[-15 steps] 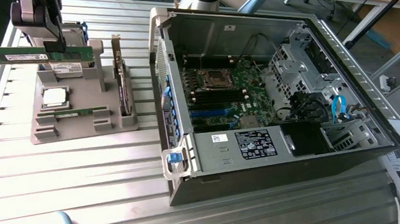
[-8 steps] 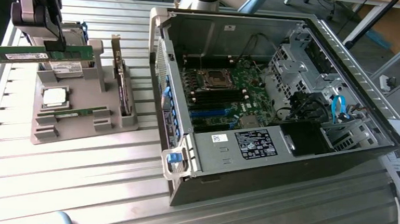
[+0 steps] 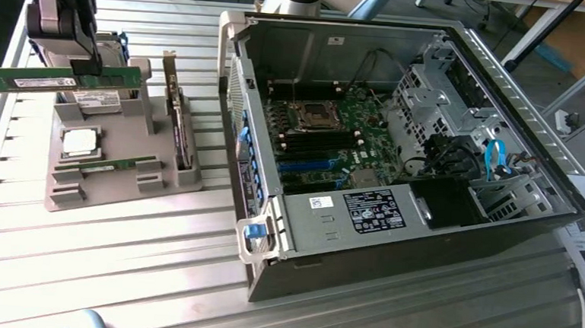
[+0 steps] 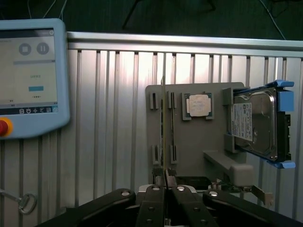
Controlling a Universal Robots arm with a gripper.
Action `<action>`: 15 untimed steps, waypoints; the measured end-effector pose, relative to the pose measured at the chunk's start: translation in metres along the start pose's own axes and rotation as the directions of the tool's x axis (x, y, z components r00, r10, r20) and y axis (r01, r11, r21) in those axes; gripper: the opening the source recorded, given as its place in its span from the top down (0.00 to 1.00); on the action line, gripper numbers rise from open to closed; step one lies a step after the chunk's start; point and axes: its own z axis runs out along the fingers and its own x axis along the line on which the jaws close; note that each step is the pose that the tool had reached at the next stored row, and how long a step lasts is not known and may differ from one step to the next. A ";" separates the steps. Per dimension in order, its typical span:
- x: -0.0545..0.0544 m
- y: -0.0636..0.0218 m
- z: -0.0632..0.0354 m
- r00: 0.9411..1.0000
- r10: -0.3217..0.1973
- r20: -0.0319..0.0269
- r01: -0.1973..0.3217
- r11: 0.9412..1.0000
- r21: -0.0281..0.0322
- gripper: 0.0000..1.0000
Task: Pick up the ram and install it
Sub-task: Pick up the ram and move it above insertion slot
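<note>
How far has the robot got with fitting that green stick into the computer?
Done: the ram is picked up and is off the grey holder. In hand: the shut pincer clamps it, holding it above that holder. Left: it has not reached the open computer case, so it is not installed on the motherboard yet.

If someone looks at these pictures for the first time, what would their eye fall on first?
The open computer case dominates the exterior view's right, with its motherboard exposed. At that view's upper left, the gripper holds the ram in the air above the grey parts holder. In the wrist view, a hard drive with blue brackets and a teach pendant stand out.
</note>
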 end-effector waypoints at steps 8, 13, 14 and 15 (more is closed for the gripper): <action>0.000 -0.0110 -0.0002 1.000 0.000 0.000 0.000 1.000 0.000 0.88; 0.001 -0.0193 -0.0004 1.000 0.000 0.000 0.000 1.000 0.000 0.88; 0.001 -0.0212 -0.0004 1.000 0.000 0.000 0.000 1.000 0.000 0.88; 0.001 -0.0233 -0.0005 1.000 0.000 0.000 0.000 1.000 0.000 0.88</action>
